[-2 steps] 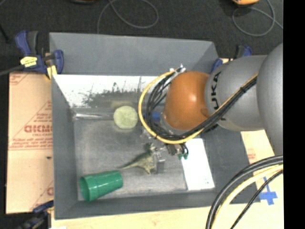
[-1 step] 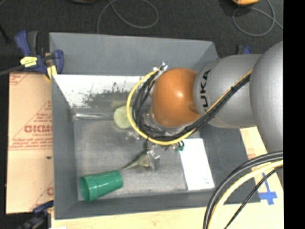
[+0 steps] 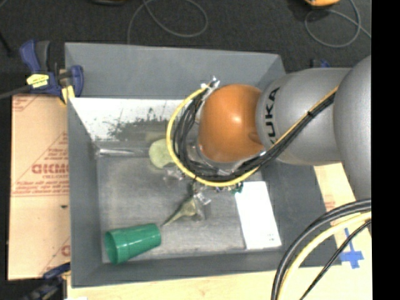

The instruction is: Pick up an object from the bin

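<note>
Where the arm's orange cover [image 3: 228, 122] hangs above the grey bin [image 3: 84, 186], we see the gripper [image 3: 199, 197] up and to the right of the green cup [image 3: 132, 244], which lies on its side. Just beneath the gripper lies a small olive-green thing [image 3: 185, 212] with a thin tail. We cannot tell whether the gripper is released or clenched. Farther right of the cup lies a white card [image 3: 257, 216], and well above the cup a pale yellow-green lump [image 3: 159, 153].

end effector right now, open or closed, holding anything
End effector: cannot be told whether open or closed; it hangs over a thin greenish thing at the bin's middle.
</note>
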`<state>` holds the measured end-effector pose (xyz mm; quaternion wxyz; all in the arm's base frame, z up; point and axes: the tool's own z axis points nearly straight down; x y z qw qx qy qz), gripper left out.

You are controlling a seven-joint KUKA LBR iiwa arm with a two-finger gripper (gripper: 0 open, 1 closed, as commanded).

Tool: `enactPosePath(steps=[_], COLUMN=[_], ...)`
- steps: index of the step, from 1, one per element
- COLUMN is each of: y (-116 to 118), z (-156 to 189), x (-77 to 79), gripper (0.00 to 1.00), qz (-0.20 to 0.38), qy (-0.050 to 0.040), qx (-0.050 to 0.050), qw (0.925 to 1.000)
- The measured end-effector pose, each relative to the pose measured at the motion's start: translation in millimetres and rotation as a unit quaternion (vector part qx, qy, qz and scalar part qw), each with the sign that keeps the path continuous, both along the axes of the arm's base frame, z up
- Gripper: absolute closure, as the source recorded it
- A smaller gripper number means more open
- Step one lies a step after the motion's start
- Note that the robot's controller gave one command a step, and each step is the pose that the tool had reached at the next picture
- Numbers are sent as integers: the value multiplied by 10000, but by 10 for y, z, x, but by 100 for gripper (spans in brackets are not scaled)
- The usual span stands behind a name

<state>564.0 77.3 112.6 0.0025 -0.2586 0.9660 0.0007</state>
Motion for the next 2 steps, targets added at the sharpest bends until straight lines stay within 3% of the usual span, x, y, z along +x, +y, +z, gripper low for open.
enactPosePath(steps=[1, 2], y=[11, 36], z=[-269, -422], x=[97, 213], gripper=[0, 100], qz=[409, 1319], qy=[11, 15], qx=[-17, -10], qw=[9992, 9913])
